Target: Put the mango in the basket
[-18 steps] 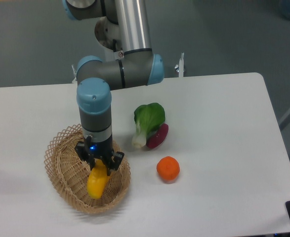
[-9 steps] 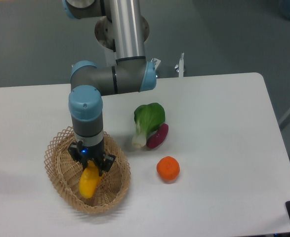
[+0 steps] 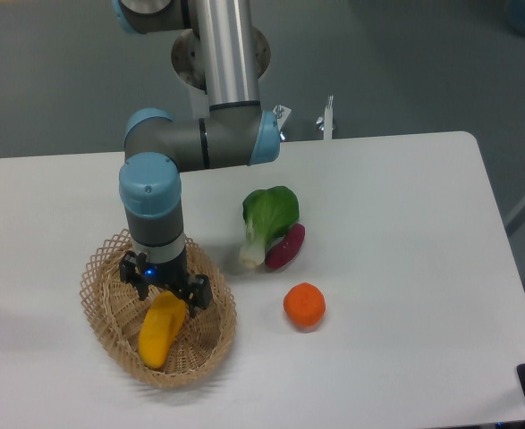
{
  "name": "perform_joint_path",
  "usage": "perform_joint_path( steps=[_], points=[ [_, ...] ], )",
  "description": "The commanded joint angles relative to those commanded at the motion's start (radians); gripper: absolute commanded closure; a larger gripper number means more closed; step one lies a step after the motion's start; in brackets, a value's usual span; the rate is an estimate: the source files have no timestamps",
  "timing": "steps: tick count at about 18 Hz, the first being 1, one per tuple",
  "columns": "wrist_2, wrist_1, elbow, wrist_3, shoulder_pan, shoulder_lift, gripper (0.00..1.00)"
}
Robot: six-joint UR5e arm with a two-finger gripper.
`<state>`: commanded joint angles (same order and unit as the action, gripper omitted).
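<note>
A: Mango (image 3: pixel 161 328)?
B: Lying in the basket (image 3: pixel 110 338), tilted.
A: Pincer (image 3: pixel 166 292)?
B: Spread wide just above the mango's upper end, gripping nothing.
A: Rest of the surface (image 3: pixel 405 268)?
B: Greens (image 3: pixel 267 217), orange (image 3: pixel 304 305).

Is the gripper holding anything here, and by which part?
No. The gripper sits at the upper end of the mango, which lies in the basket; the fingers look spread.
</note>
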<state>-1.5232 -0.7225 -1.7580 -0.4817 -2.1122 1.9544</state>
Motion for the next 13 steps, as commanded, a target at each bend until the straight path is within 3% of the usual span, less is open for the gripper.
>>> perform_joint_path(
  steps=[6, 13],
  points=[
    [-0.002, -0.014, 0.009, -0.002, -0.103, -0.06, 0.0],
    [-0.009, -0.012, 0.038, -0.017, -0.216, -0.081, 0.0]
  ],
)
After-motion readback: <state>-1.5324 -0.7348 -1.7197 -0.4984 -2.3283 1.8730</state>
